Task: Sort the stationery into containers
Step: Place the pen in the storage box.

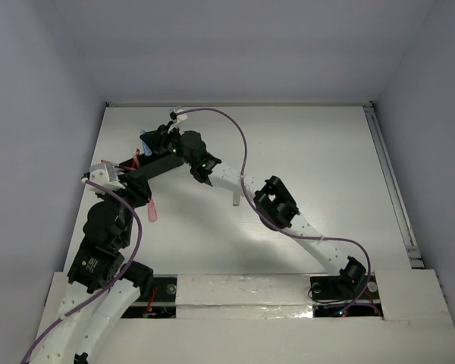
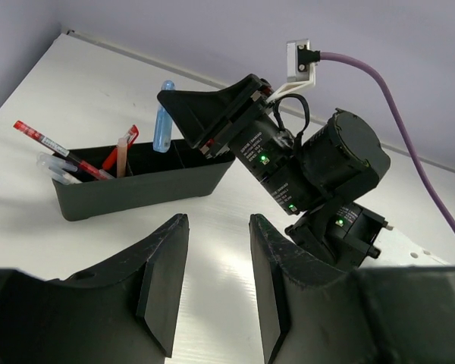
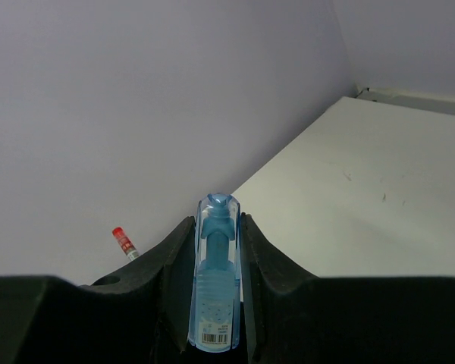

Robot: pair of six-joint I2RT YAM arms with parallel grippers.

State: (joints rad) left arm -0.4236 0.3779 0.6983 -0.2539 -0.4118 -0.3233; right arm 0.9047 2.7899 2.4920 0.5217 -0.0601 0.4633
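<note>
So the right gripper [image 3: 216, 221] has its fingers clamped on a blue capsule piece [image 3: 215, 292], one finger on each side. It's held upright at the black box [image 2: 136, 188], with its lower end roughly level with the far rim. I can't tell if it's touching anything. The box sits toward the far-left corner of the table [image 1: 311, 167]. A few pens [image 2: 76, 158], red and clear ones, lean out of one end compartment. The left gripper [image 2: 218, 224] hangs just on the near side of the box, fingers apart and holding nothing. A pink capsule [image 1: 151, 213] lies loose on the table toward the left edge, nearer than the box.
</note>
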